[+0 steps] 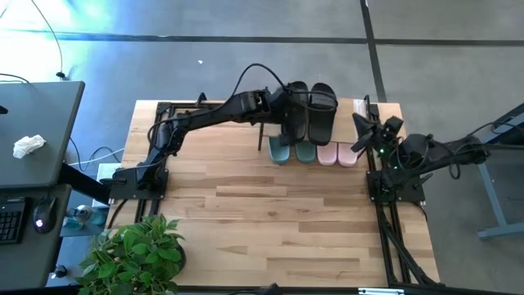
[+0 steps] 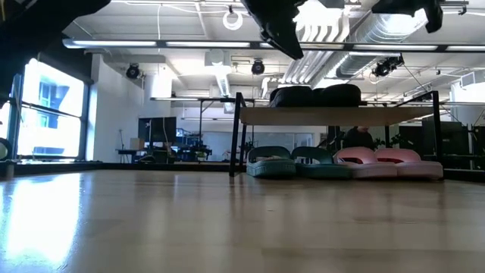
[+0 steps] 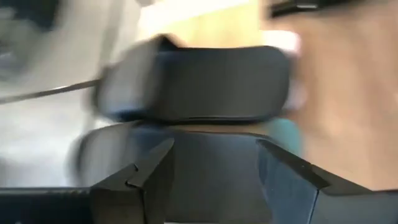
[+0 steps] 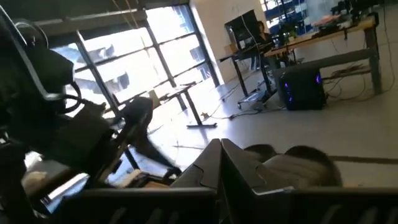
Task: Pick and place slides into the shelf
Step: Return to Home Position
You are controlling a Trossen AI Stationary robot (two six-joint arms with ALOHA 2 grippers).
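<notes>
Your light wooden surface (image 1: pixel 270 221) stands in a big open workroom with ceiling ducts and tall windows, and a leafy potted plant (image 1: pixel 135 254) sits at its near left corner. Along the far edge, toward the right, you have the shelf (image 2: pixel 379 115), its pale plank top carried on thin black side frames. Two black slides (image 1: pixel 322 111) lie side by side on the plank's left half, touching each other. Under the plank, four more slides rest on the surface in one row with their toes pointing to the near edge: the teal slides (image 2: pixel 269 161) on the left and the pale pink slides (image 2: pixel 402 159) on the right, each touching its neighbour. Your left arm reaches from the left edge across to the shelf, and the left end effector (image 3: pixel 212 149) hangs just above the black slides with its fingers spread and nothing clamped between them. Your right arm is folded at the right edge, beside the shelf's right end, and the right end effector (image 4: pixel 221 149) has its fingers pressed together, empty.
</notes>
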